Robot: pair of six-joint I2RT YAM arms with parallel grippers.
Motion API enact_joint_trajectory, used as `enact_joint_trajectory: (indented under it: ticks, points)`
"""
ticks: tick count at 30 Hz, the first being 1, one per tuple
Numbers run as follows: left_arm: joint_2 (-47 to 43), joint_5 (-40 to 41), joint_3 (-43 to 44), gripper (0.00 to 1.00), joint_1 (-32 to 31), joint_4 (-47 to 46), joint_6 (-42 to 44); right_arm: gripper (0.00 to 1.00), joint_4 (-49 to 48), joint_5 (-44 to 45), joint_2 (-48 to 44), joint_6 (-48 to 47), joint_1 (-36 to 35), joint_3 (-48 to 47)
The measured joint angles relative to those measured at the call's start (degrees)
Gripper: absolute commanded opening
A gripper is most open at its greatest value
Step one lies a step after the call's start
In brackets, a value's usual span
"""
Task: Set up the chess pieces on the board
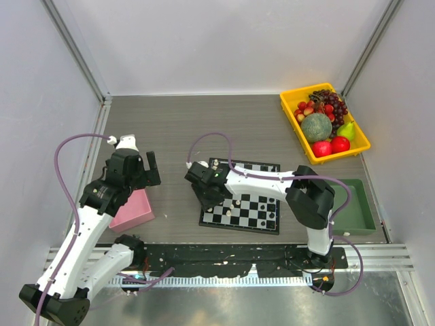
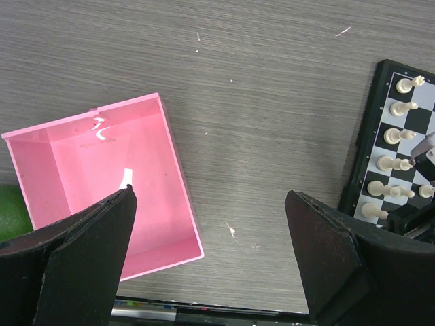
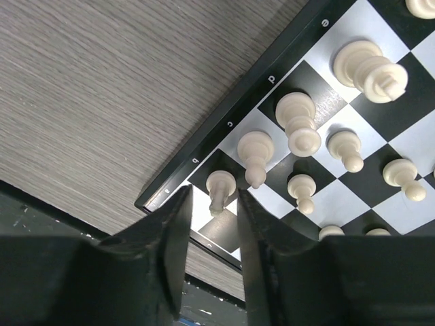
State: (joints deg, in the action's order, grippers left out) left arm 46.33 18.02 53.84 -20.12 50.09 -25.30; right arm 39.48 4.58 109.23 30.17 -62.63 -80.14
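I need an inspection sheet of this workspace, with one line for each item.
Surface: grey wood-grain table, small white specks.
Job's things: white pieces stand on the board near its edge; no piece is in the pink box.
Clutter: yellow tray of fruit; green bin.
Grippers: left pincer open, over the table beside the box; right pincer straddles a corner piece, grip unclear.
Cables: purple cables arch in loose loops.
Surroundings: white walls, metal frame posts.
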Motion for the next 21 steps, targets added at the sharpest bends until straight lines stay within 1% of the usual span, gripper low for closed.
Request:
enact_joint_trajectory:
  ticks: [3, 7, 9, 15, 21]
  points:
    - [0.00, 0.00, -0.09, 1.00, 0.00, 0.00, 0.00, 0.46, 0.09, -0.46, -0.11, -0.07, 0.00, 0.00]
    - [0.00, -0.02, -0.09, 1.00, 0.00, -0.02, 0.02, 0.46, 0.79, -0.87, -2.29, -0.09, 0.00, 0.04]
    - [0.00, -0.02, -0.09, 1.00, 0.00, -0.02, 0.02, 0.46, 0.90, -0.81, -4.98, -0.07, 0.00, 0.76]
    - [0.00, -0.07, -0.09, 1.00, 0.00, -0.07, 0.00, 0.45, 1.53, 0.63, -14.01, 1.01, 0.02, 6.49]
    - [0.02, -0.26, -0.09, 0.99, 0.00, -0.09, 0.00, 0.44, 2.97, 1.66, -15.32, 3.37, 0.20, 12.55]
